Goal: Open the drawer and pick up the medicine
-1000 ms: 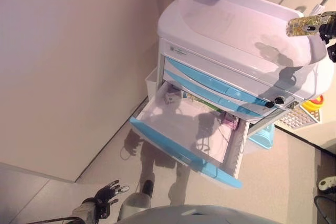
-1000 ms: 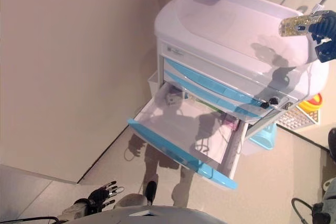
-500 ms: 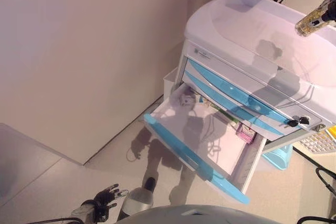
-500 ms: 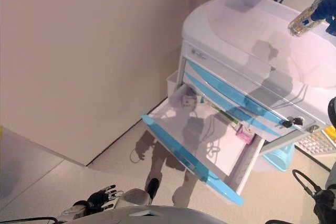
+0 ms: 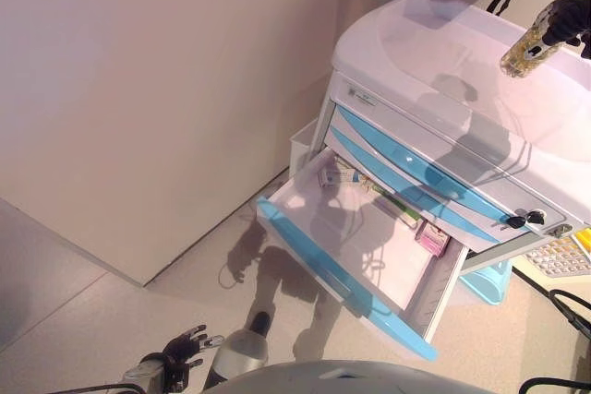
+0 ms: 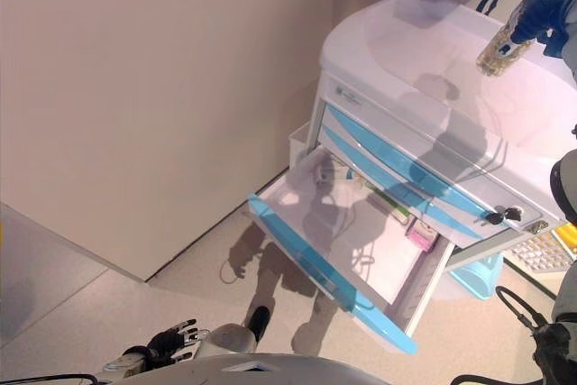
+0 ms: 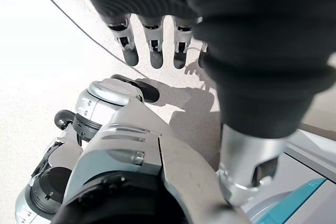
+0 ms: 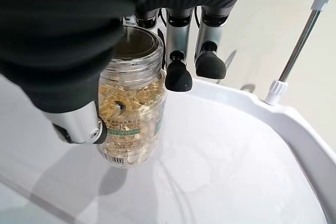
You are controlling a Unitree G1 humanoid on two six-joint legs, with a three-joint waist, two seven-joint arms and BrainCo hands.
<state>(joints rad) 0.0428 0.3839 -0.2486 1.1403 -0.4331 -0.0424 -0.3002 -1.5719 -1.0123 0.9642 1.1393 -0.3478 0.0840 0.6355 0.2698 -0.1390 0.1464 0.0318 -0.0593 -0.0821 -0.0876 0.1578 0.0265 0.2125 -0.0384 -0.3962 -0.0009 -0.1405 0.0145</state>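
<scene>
Task status: both stated steps appear complete, judged from the present layout. The drawer (image 5: 355, 260), the lowest of the blue-fronted drawers of the white cart (image 5: 462, 126), stands pulled well out toward the lower left of the left eye view, its blue front panel clear of the cart body and its white floor exposed. The two drawers above it are closed. The medicine bottle (image 8: 131, 114), a clear container filled with yellow capsules, is no longer in the drawer: it is held in the right hand (image 8: 79, 114), whose thumb and fingers are curled round the bottle body, gripping it. In the left eye view the bottle (image 5: 523, 51) shows at the upper right of the frame, raised over the recessed worktop (image 5: 434, 53) of the cart and not touching it; the right wrist view confirms the bottle hanging clear above the white surface. Items remaining in the drawer: a small pink box (image 5: 432, 236) near the right rear corner, a green flat pack (image 5: 392, 205) along the rear, and small packs (image 5: 337, 175) at the left rear corner; their contents cannot be identified. The left hand (image 7: 152, 45) hangs low at the bottom left of the eye views, well apart from the cart, fingers straight and relaxed, holding nothing. Remaining work: none is required by the task wording; the drawer is left open.
</scene>
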